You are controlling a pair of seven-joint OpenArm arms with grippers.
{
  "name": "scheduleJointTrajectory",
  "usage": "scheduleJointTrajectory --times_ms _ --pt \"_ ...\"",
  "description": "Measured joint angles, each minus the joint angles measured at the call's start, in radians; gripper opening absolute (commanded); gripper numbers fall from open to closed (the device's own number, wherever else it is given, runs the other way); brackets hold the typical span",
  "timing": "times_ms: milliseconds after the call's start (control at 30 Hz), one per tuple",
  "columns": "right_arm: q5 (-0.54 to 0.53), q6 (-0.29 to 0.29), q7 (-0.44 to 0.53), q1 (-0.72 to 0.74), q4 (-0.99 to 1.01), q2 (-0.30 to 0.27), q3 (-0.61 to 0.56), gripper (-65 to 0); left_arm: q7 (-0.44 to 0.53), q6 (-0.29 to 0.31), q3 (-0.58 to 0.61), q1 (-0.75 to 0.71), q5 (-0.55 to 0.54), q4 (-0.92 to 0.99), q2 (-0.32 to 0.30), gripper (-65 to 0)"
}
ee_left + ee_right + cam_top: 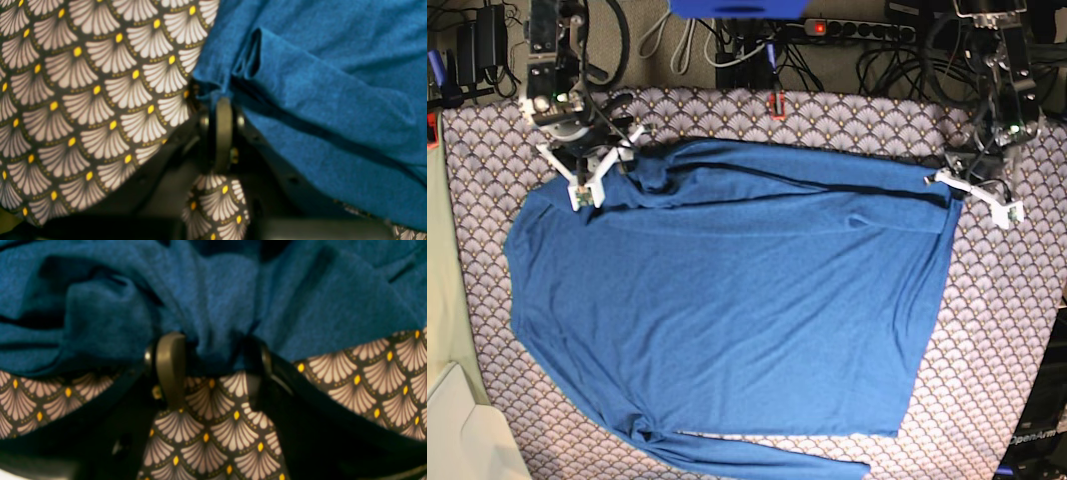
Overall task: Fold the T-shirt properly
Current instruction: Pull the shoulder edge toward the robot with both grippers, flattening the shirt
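Base view: left pincer (949, 178) clenches the T-shirt (727, 300) hem taut; right pincer (617, 160), jaws parted around bunched fabric, looks released.

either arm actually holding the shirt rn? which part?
Left gripper is shut on the T-shirt at a bunched corner of its edge. Right gripper is open around a fabric bunch, not clamping it.
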State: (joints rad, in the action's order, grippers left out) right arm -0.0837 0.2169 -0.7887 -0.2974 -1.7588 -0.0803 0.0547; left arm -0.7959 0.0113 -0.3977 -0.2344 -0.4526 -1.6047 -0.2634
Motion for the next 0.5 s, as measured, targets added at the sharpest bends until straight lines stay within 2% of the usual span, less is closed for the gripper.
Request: scheduleJointTrajectory --times_ms 67,133,267,500 --pt "0.0 0.0 0.0 0.0 0.0 0.0 0.0 -36.8 0.0 0.0 0.0 0.0 0.0 0.0 0.0 -63.7" --pt "0.0 0.0 0.0 0.0 0.0 0.0 0.0 -42.3 0.0 0.0 0.0 0.0 0.0 0.0 0.0 -63.7" --pt "0.0 0.0 0.0 -0.005 0.0 0.0 0.0 -65.0 0.0 0.0 0.0 0.0 0.0 0.0 0.0 -63.7" --pt "0.0 0.0 0.003 -0.023 -0.01 0.0 0.002 -65.0 -0.003 0.0 0.0 0.002 0.0 0.0 -0.003 -64.5"
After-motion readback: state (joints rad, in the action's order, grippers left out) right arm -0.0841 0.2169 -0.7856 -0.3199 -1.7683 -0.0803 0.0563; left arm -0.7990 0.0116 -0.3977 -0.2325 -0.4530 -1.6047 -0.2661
